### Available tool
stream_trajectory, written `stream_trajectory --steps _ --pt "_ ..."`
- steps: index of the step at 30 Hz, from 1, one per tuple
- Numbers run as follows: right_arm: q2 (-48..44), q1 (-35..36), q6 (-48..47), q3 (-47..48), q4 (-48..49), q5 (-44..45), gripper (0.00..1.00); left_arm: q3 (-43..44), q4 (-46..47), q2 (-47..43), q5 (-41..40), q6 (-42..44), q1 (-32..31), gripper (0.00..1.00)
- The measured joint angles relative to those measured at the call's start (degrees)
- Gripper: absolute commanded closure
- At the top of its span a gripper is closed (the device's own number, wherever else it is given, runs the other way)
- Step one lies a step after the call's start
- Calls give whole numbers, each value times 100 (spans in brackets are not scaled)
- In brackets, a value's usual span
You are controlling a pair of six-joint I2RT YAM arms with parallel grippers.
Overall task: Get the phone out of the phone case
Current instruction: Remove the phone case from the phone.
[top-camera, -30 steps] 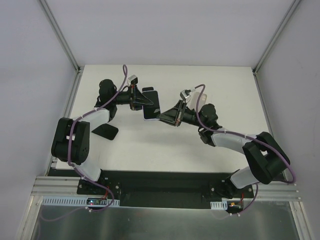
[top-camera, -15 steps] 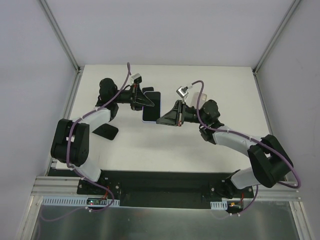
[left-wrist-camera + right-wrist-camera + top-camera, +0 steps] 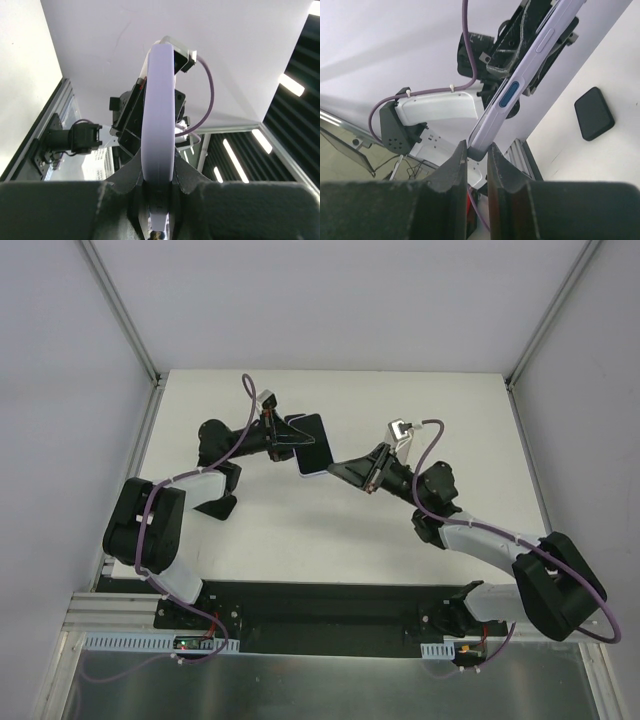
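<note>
Two robot arms hold a phone clear of the white worktop — the handset, wrapped in a lavender phone case, hangs between them over the far left-centre of the surface. The left hand is pressed together on the cased phone from one side. In its wrist view the lilac edge stands upright between the dark fingers. The right hand pinches a lower corner of the phone case, its fingers nearly closed on the thin rim. The side buttons (one oval, one long bar) show along the edge running away from it.

From above, the phone's dark face is tilted, with a pale strip of case along its near edge. The phone appears to be seated in the case, though the wrist views show only the edge. A small black rounded slab lies flat on the worktop beside the left arm — well apart from both hands.
</note>
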Motion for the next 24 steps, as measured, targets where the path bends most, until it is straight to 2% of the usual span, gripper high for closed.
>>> stream_trajectory --steps 6,12,24 --pt "22 13 -50 -52 90 313 99 -214 74 0 -389 -151 -15 100" --pt "249 -17 -74 133 175 251 99 -385 90 2 -695 -260 -15 100" --pt "822 -199 109 1668 57 -560 98 -177 317 -476 -1574 -656 68 100"
